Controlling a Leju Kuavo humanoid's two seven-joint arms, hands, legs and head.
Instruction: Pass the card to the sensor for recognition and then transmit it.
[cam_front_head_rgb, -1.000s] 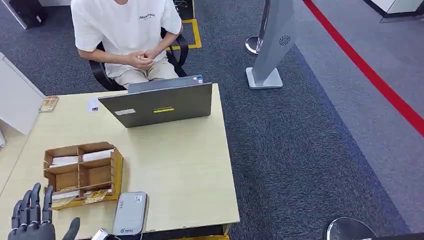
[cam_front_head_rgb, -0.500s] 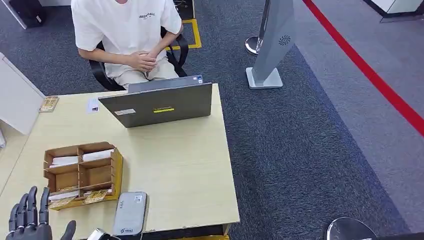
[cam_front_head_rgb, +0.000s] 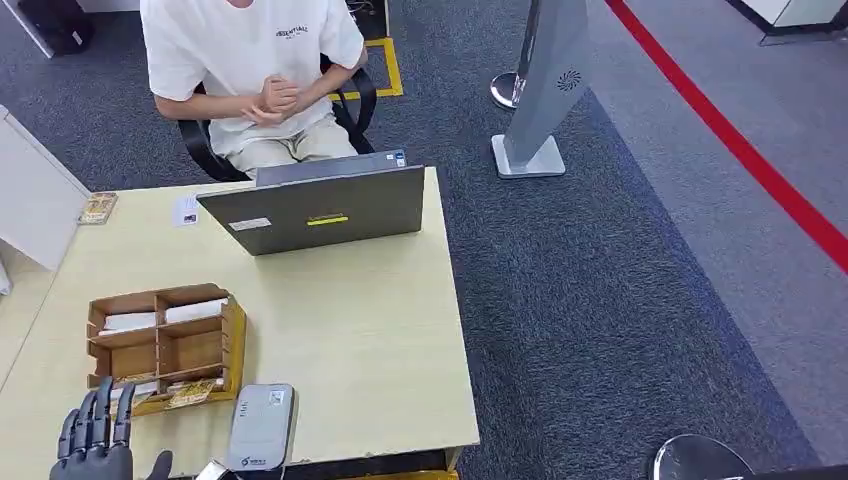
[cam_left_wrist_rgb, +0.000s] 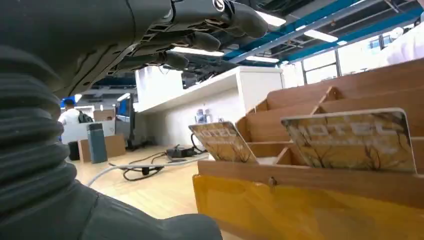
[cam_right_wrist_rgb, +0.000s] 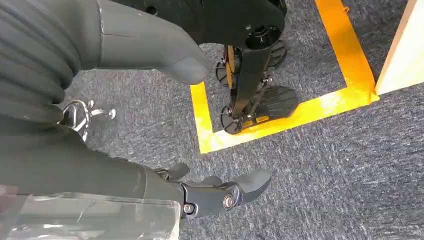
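A wooden compartment box (cam_front_head_rgb: 165, 345) sits on the table's near left. Gold-printed hotel cards (cam_front_head_rgb: 190, 393) lean in its front slots, and white cards lie in the back ones. A grey card sensor (cam_front_head_rgb: 260, 427) lies just right of the box at the front edge. My left hand (cam_front_head_rgb: 97, 445) hovers at the front edge, just in front of the box's left corner, fingers spread and holding nothing. In the left wrist view the fingers (cam_left_wrist_rgb: 200, 30) reach over toward two upright cards (cam_left_wrist_rgb: 350, 140) (cam_left_wrist_rgb: 222, 142). My right hand (cam_right_wrist_rgb: 90, 165) hangs over the carpet, empty, fingers apart.
A grey laptop (cam_front_head_rgb: 315, 210) stands open at the far side of the table. A person in a white shirt (cam_front_head_rgb: 250, 50) sits behind it. A small card (cam_front_head_rgb: 98, 207) lies at the far left. A grey kiosk stand (cam_front_head_rgb: 545, 90) rises on the carpet to the right.
My left hand has sunk lower in the picture and shifted right, toward the box's front left corner. The person has lifted their clasped hands.
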